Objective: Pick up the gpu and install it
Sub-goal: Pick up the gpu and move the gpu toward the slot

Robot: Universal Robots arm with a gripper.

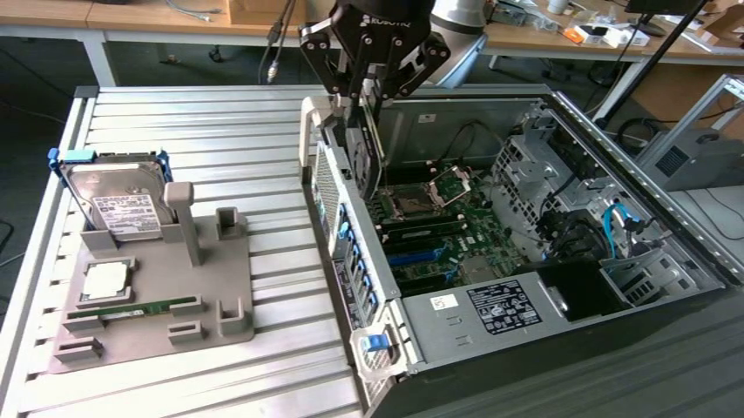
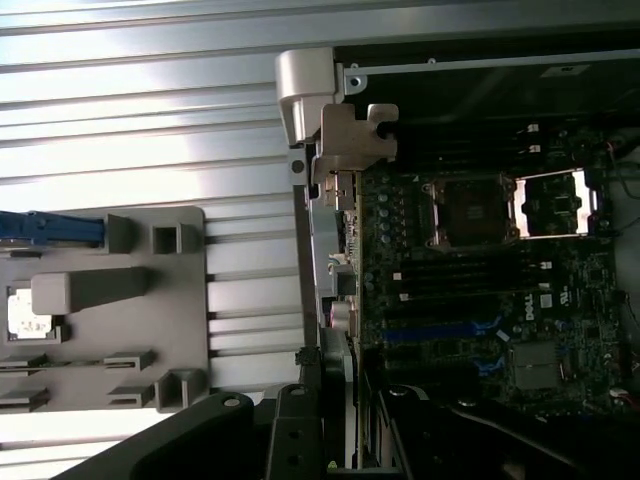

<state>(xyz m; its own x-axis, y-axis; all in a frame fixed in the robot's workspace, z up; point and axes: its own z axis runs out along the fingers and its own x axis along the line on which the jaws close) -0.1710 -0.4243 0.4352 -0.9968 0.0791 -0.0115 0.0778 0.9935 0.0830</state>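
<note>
The gripper (image 1: 364,103) is clenched on the thin, flat, dark gpu (image 1: 368,161) (upright, edge-on), over the open metal case's (image 1: 633,174) perforated edge beside the ribbed table (image 1: 198,131).

I'm looking into what seems an electronics lab: an opened computer case (image 1: 465,117) is lying on a slatted metal bench (image 1: 198,122), a grey parts fixture (image 1: 221,287) is sitting alongside, and cable-strewn wooden desks (image 1: 139,19) are lining the back.

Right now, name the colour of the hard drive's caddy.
The caddy is blue, clearest in the exterior view.
</note>
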